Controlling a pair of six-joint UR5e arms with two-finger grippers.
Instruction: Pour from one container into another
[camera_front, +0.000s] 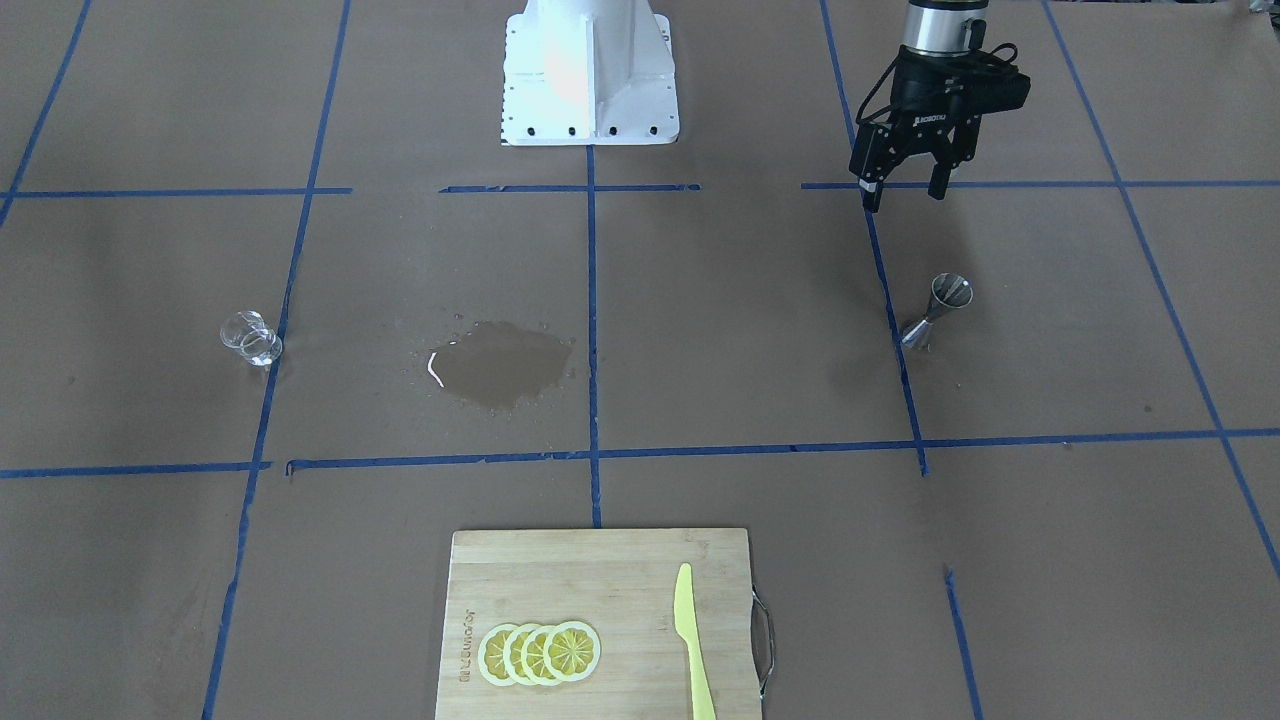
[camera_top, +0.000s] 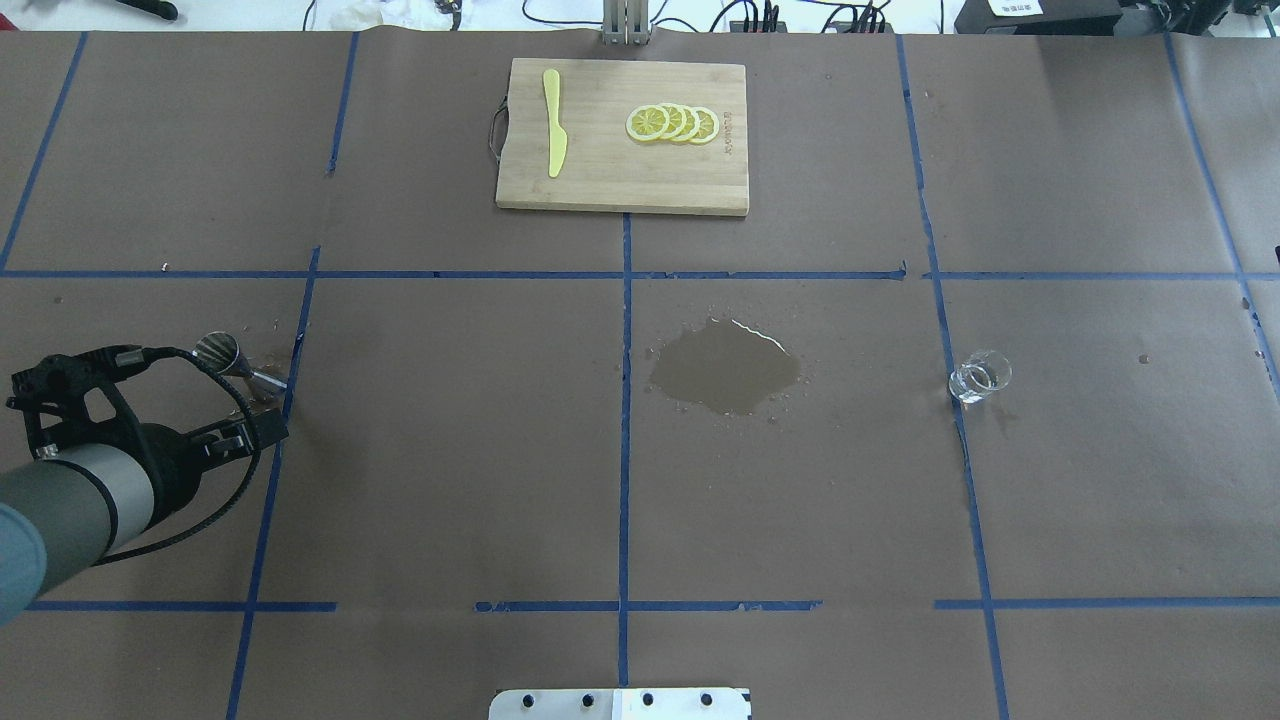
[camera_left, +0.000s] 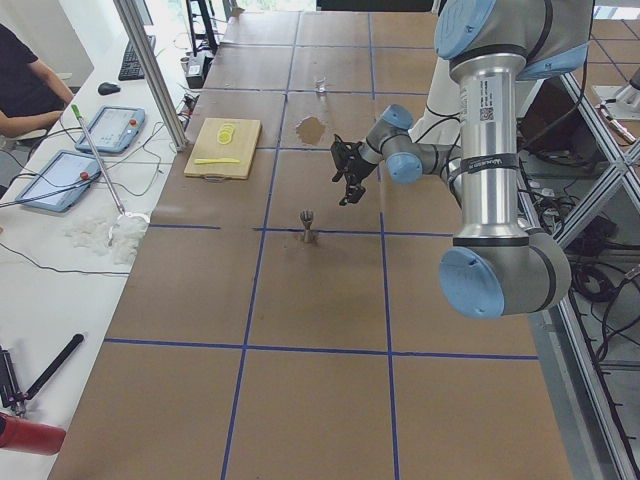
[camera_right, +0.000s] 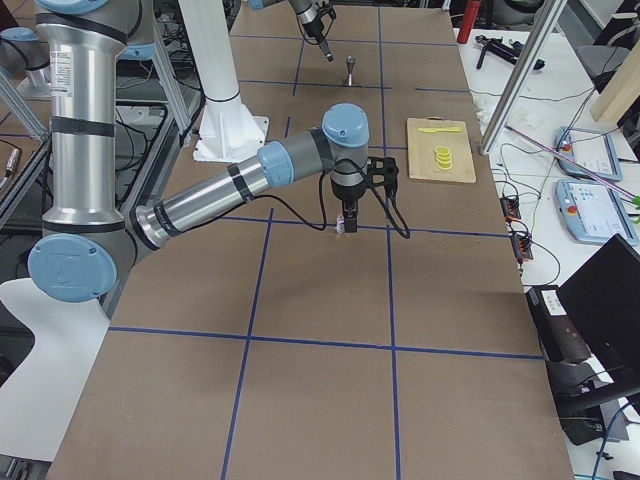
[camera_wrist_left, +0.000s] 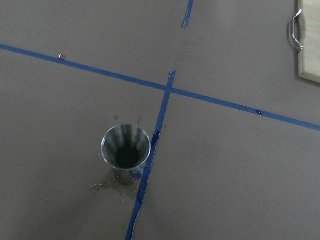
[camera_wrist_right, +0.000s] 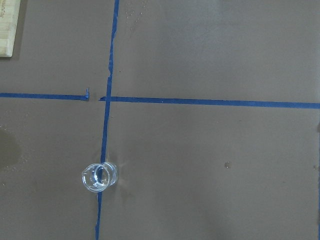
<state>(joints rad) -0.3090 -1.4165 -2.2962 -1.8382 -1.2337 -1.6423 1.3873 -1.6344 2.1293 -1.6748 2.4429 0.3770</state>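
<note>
From the front, the left tool (camera_front: 905, 190) hangs above the bench (camera_front: 1050, 330) with its fingers spread and nothing between them. The metal jigger (camera_front: 938, 310) stands upright on the bench, near the tool but apart from it, just beside a line of blue tape (camera_front: 893, 320). Well apart, on the other side of a wet patch (camera_front: 500, 362), the glass cup (camera_front: 250, 338) stands by another tape line. A cutting board (camera_front: 600, 570) at the near edge carries lemon slices (camera_front: 540, 652) and a yellow knife (camera_front: 692, 640).

From overhead, the left arm comes in low on the left, with the jigger just beyond its tool. The cup stands alone on the right.

From the left end, a person's arm (camera_left: 30, 85) rests at a side table.

From the right end, the right tool (camera_right: 345, 222) points down over the bench. Its fingers are spread.

The left wrist camera looks into the jigger's upper cone, with wet spots round its foot.

The right wrist camera shows the cup upright, touching a tape line.
</note>
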